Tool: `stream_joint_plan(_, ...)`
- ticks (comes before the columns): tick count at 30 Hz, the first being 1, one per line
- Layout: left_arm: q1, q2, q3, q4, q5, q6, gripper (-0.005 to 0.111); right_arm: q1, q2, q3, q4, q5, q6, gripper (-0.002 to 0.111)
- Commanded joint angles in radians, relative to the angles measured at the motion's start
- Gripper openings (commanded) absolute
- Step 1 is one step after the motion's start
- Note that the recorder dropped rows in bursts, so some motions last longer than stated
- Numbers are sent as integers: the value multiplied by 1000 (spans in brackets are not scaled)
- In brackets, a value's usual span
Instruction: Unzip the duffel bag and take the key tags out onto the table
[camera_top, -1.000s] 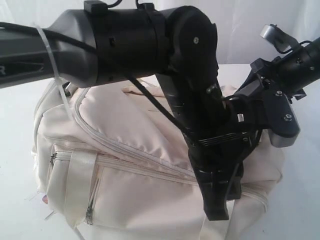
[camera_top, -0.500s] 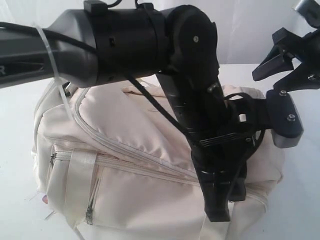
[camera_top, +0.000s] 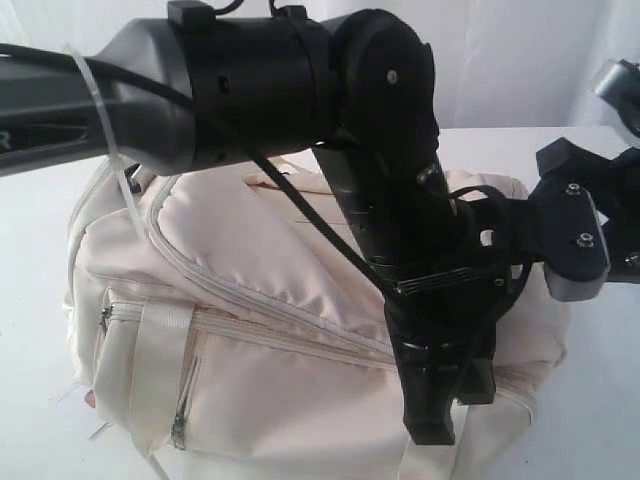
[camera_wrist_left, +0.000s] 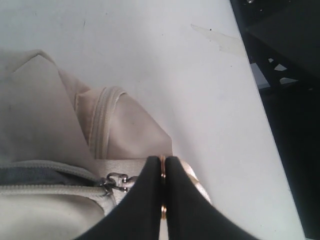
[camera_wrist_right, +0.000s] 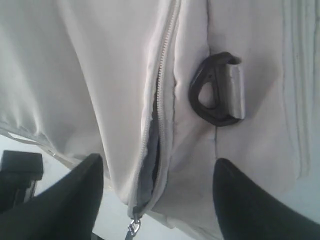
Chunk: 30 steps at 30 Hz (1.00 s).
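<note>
The cream duffel bag lies on the white table. Its top zipper is parted a little at one end, and grey lining shows there. My left gripper is shut at that end of the bag, with the metal slider right beside its fingers and the pull running in between them. In the exterior view this gripper points down at the bag's right end. My right gripper is open, one finger on each side of the zipper's open end. The key tags are out of view.
A black D-ring on a grey webbing tab sits beside the zipper. The left arm fills the top of the exterior view and hides much of the bag. Front pocket zippers face the camera. The table's edge runs near the bag's end.
The right gripper lifted away from beside the left wrist, spread its fingers, then dropped lower at the far right. The left arm and the bag have hardly moved.
</note>
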Motion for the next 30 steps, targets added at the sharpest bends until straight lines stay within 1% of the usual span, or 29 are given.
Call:
stream_joint_plan(1,-3,-17,7,-36,34,3,0,34,13,13,30,-62,-3,60)
stream_joint_plan(7,-3,-17,7,-36,34,3,0,72,54,13,22,-86,-6,60)
stream_joint_plan(16,-3,-17,7,-39,34,5,0,86,170,13,27,-94,-6,60)
stream_joint_plan(21,-3,-17,7,-50,34,19,0,136,203,13,33,-94,-6,59)
stream_joint_plan(23,-3,-17,7,-50,34,19,0,147,223,13,33,-94,-6,53)
stream_joint_plan(25,-3,-17,7,-50,34,19,0,153,246,13,33,-96,-6,44)
stream_joint_plan(27,-3,-17,7,-50,34,19,0,153,258,13,33,-104,-6,34)
stream_joint_plan(28,-3,-17,7,-50,34,19,0,153,260,13,28,-117,-6,27)
stream_joint_plan(30,-3,-17,7,-50,34,19,0,153,260,11,28,-124,-6,19)
